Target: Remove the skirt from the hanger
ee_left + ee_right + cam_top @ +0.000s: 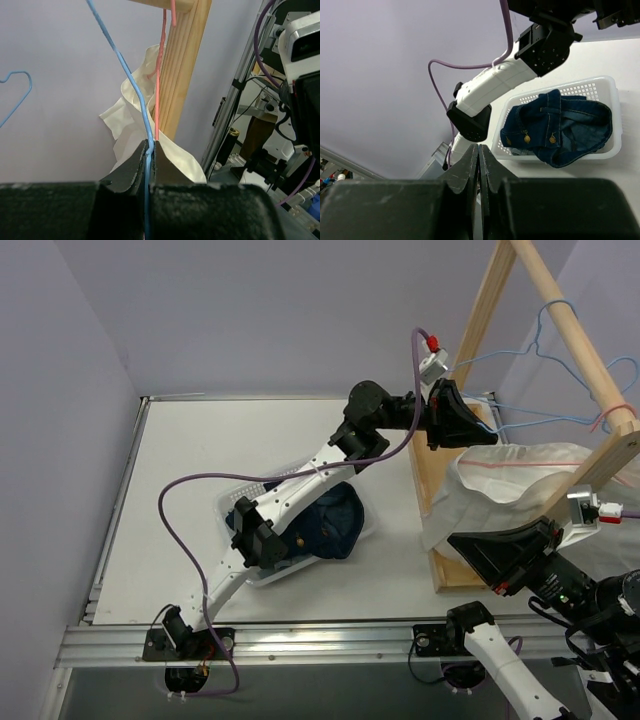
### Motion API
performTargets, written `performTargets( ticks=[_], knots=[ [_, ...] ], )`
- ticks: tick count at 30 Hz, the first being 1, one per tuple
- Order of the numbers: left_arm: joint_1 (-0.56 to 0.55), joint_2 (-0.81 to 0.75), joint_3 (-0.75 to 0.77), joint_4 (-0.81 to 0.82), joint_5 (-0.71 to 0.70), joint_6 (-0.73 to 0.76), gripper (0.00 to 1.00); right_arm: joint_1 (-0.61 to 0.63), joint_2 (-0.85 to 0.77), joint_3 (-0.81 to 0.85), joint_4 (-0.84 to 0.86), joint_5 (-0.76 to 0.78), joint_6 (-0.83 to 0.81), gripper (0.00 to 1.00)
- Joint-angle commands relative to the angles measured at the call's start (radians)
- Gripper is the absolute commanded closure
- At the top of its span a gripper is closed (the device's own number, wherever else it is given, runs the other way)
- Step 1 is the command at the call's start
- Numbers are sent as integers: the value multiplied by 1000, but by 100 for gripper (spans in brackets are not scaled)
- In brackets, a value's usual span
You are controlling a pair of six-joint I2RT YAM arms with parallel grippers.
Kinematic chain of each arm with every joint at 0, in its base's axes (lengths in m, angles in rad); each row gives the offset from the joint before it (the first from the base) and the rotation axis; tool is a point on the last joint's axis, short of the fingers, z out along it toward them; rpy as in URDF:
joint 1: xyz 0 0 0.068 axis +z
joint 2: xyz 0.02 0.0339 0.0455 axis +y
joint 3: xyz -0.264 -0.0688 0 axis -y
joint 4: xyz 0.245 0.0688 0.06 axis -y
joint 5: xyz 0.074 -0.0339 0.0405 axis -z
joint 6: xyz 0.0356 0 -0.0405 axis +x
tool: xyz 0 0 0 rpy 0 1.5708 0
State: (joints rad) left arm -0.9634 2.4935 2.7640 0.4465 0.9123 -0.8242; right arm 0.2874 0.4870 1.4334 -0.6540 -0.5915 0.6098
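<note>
Nearest the bases, the right gripper (479,150) was found fully closed, its fingers pressed together with nothing visible between them; in the overhead view it sat low at the right, just beside the lower edge of the skirt (520,475). Further out on the table (180,490) stood a white basket (618,115) holding a crumpled denim garment (560,127), with the left arm passing above it. Beyond that, the left gripper (150,147) was raised to the wooden rack (485,310) and clamped shut on the wire of a blue hanger (131,80), which ran up from between its fingers. A pink hanger (159,75) wire stood just beside the blue one, against the rack's post. The skirt, white and bunched, remained hanging at the rack, immediately in front of the left gripper, its cloth drooping toward the rack's base.
</note>
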Motion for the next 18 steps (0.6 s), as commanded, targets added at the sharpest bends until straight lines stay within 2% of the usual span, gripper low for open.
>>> performTargets(
  ticks=[1,5,9,12,14,18],
  knots=[
    [-67,-21,100,129,-114,40,98,-10,-16,10,70,13,21,100],
    [-83,-39,63,135,-214,57,98,-19,-30,-13,91,1,34,100],
    [-67,-47,114,170,-217,42,98,-30,-47,-42,91,-11,36,100],
    [-51,-122,16,207,-210,37,98,-31,-50,-33,80,-11,33,100],
    [-29,-175,-117,282,-216,-2,98,-30,-48,-10,67,-8,28,100],
    [5,-182,-175,265,-213,-33,98,-30,-44,21,37,2,12,100]
  ],
)
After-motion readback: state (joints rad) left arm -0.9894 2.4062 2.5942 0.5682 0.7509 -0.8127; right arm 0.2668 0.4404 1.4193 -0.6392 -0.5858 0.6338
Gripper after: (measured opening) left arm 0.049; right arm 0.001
